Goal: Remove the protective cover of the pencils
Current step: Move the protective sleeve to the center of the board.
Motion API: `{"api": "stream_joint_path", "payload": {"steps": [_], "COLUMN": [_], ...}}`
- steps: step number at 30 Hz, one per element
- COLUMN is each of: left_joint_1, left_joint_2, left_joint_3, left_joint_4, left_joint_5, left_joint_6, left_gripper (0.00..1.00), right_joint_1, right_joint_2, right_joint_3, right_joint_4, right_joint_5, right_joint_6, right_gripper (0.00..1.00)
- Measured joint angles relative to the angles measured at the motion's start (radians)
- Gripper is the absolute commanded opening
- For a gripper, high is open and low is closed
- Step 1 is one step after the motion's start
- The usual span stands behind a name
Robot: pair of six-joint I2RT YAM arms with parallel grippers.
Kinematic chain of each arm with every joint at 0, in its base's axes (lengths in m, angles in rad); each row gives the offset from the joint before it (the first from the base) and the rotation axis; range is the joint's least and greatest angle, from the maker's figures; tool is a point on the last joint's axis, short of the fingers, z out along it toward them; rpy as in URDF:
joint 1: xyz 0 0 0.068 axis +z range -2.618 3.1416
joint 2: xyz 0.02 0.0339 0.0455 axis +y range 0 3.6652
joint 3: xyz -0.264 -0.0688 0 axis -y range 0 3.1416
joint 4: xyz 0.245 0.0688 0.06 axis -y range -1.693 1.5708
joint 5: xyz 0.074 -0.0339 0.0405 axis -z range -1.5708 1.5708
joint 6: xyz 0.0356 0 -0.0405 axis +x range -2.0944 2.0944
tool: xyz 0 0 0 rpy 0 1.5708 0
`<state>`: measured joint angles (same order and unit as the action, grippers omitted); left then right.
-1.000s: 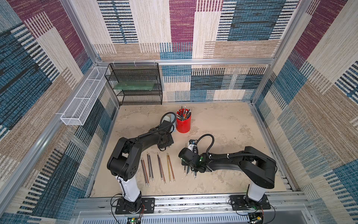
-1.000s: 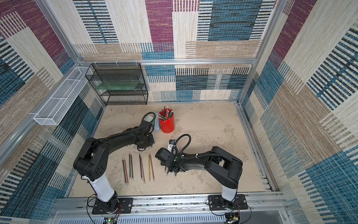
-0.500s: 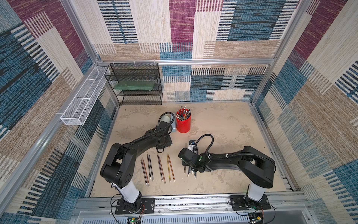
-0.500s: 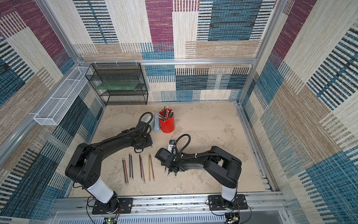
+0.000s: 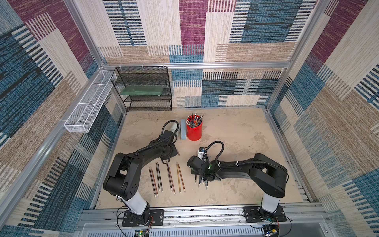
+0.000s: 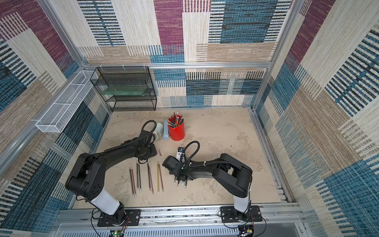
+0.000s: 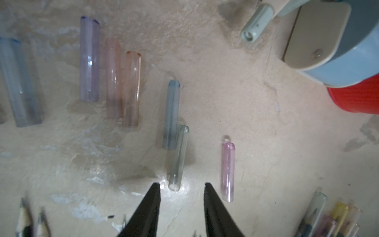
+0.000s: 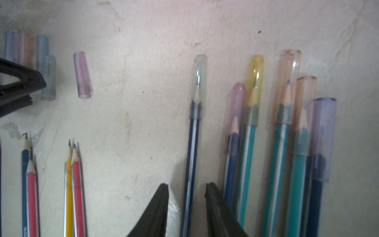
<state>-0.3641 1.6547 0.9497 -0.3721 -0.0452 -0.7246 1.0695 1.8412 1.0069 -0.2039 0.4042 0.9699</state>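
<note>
In the left wrist view my left gripper is open, low over the table. A clear grey cover lies loose on the table with its open end between my fingertips. Several other loose covers lie beyond it, among them a pink one and a blue-grey one. My right gripper is open astride a dark blue pencil that wears a clear cover. Beside it lie several capped pencils. Bare pencils lie in pairs on the table.
A red cup full of pencils stands at the back of the table, with a pale blue sharpener beside it. A black mesh shelf stands against the back wall. A white wire basket hangs on the left wall.
My left gripper has opened and let go of the clear grey cover, which now lies on the table. The left arm has shifted a little. The right arm has moved slightly to the left.
</note>
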Motion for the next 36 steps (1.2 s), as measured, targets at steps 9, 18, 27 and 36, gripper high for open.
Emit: {"api": "stream_joint_path", "payload": {"steps": [9, 18, 27, 36], "left_joint_1": [0.002, 0.002, 0.002, 0.002], "left_joint_2": [0.016, 0.034, 0.055, 0.085], "left_joint_3": [-0.004, -0.004, 0.001, 0.028], "left_joint_4": [0.047, 0.068, 0.090, 0.085], "left_joint_5": [0.027, 0.052, 0.074, 0.055], "left_joint_6": [0.019, 0.021, 0.021, 0.021], "left_gripper": [0.35, 0.34, 0.25, 0.12], "right_joint_1": [0.000, 0.000, 0.000, 0.000], "right_joint_2": [0.014, 0.042, 0.072, 0.082], "right_joint_3": [0.017, 0.051, 0.082, 0.092], "right_joint_4": [-0.002, -0.003, -0.003, 0.002], "right_joint_5": [0.000, 0.000, 0.008, 0.008], "right_joint_6": [-0.007, -0.023, -0.026, -0.029], "right_gripper": [0.35, 0.34, 0.29, 0.27]}}
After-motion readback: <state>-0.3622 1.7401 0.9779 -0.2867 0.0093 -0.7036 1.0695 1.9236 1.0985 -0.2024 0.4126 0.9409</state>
